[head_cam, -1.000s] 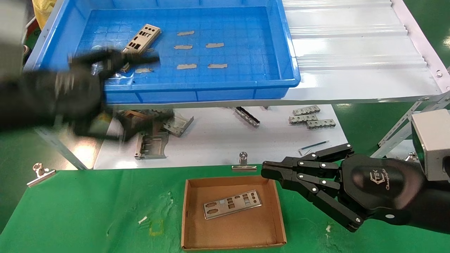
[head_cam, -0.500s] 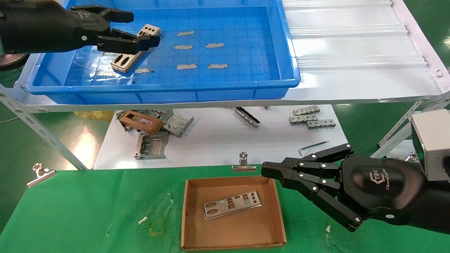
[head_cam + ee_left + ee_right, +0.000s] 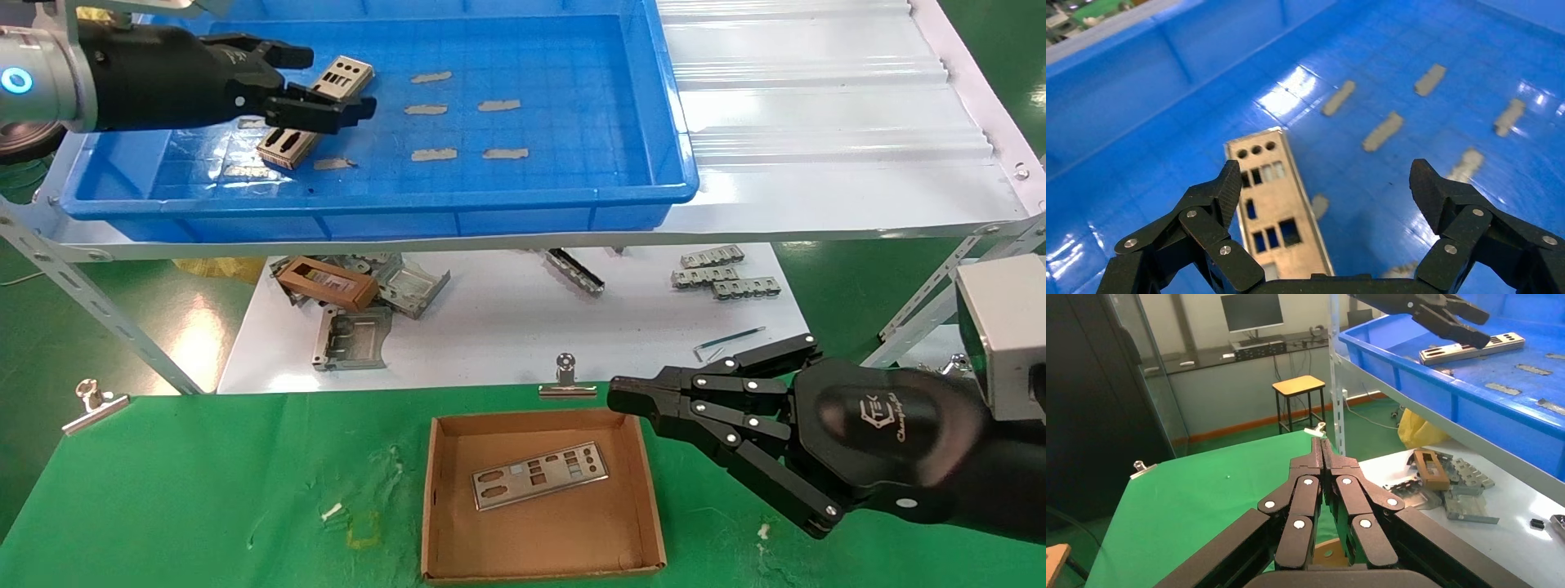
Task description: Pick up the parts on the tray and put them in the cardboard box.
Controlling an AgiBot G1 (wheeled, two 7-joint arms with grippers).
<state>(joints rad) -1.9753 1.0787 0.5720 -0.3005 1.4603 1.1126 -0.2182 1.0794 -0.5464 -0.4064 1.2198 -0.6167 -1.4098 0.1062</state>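
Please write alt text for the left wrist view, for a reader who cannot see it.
The left gripper, fingers spread open, hovers above a silver metal plate punched with port cutouts, lying flat on the floor of the blue tray. Small grey tape strips are stuck to the tray floor beyond it.

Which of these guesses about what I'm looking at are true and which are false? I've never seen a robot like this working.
1. One metal plate already lies in the cardboard box. True.
2. The left gripper is clamped shut on a plate. False: its fingers are spread open above the plate that lies flat in the blue tray.
3. The right gripper is shut and holds nothing. True.
4. The blue tray is full of plates. False: only one plate shows in it, along with small grey tape strips.
5. The cardboard box sits inside the tray. False: it rests on the green cloth, on the near side of the tray.
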